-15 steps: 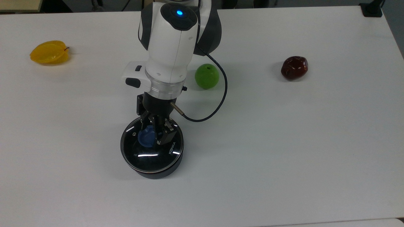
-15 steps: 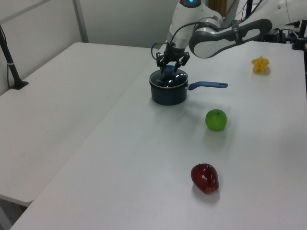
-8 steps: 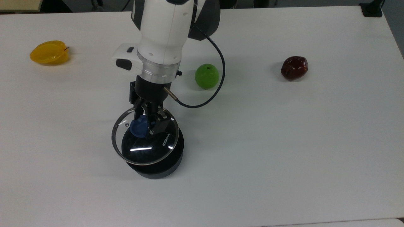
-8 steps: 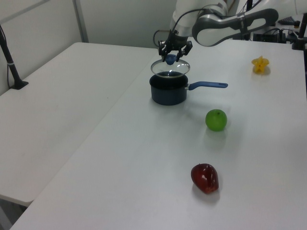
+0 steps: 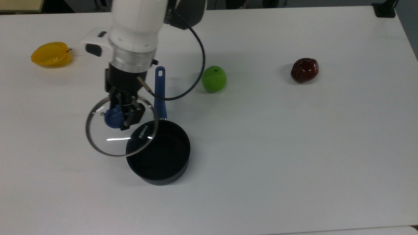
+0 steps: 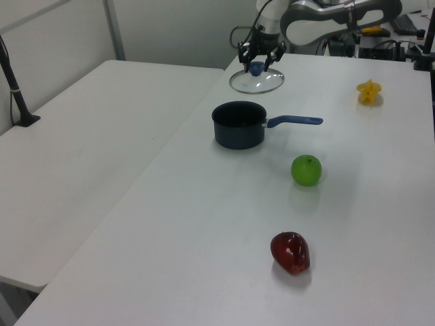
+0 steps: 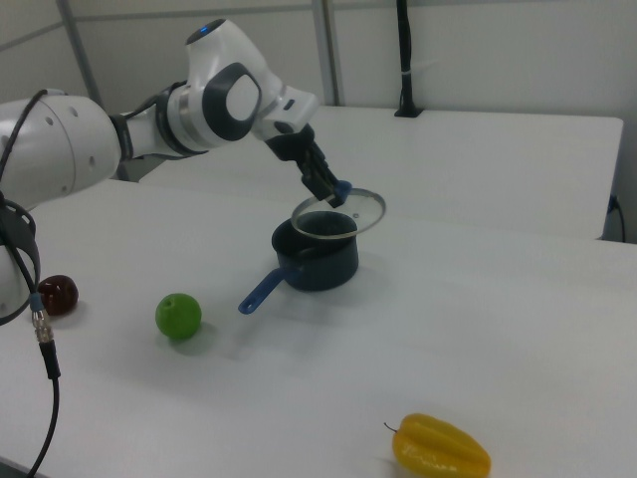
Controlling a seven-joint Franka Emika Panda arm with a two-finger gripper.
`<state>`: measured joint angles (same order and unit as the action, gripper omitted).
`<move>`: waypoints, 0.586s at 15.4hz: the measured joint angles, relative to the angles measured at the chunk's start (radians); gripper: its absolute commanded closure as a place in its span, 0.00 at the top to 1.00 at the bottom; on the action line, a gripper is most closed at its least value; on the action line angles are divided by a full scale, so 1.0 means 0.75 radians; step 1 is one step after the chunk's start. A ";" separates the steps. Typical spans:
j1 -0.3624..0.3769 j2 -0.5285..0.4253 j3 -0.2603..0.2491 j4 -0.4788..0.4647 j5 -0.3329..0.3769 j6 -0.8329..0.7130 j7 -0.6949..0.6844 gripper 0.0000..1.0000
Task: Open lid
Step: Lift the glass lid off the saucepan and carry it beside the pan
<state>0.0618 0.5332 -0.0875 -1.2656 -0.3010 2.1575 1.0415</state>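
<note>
The round glass lid (image 5: 107, 140) (image 6: 257, 83) (image 7: 350, 214) with its metal rim hangs in the air, off the pot. My gripper (image 5: 121, 115) (image 6: 257, 62) (image 7: 334, 192) is shut on its blue knob (image 5: 112, 118). In the top view the lid sits up and to the left of the black saucepan (image 5: 160, 156), overlapping only its upper-left rim. The saucepan (image 6: 238, 125) (image 7: 320, 257) stands uncovered on the white table, with its blue handle (image 5: 159, 91) (image 6: 293, 121) (image 7: 261, 290) free.
A green apple (image 5: 214, 79) (image 6: 306, 170) (image 7: 179, 316) lies at the top view's right of the handle. A dark red fruit (image 5: 304, 70) (image 6: 290, 252) (image 7: 57, 295) lies farther right. A yellow starfruit (image 5: 51, 54) (image 6: 369, 91) (image 7: 439, 447) rests at the top view's far left.
The lid has gone from seated on the saucepan to lifted clear, carried up and toward the top view's left. The pan's inside and blue handle now show.
</note>
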 measured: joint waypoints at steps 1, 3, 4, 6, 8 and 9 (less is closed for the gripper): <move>-0.028 -0.005 -0.001 -0.003 0.000 0.000 -0.032 0.46; -0.094 -0.012 -0.003 -0.011 0.002 0.000 -0.078 0.46; -0.130 -0.013 -0.003 -0.018 0.005 0.000 -0.091 0.46; -0.192 -0.013 -0.003 -0.050 0.007 0.000 -0.125 0.46; -0.234 -0.013 -0.003 -0.094 0.008 0.004 -0.131 0.46; -0.250 -0.012 -0.003 -0.116 0.008 0.018 -0.131 0.46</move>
<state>-0.1259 0.5238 -0.0899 -1.3523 -0.2951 2.1711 0.9429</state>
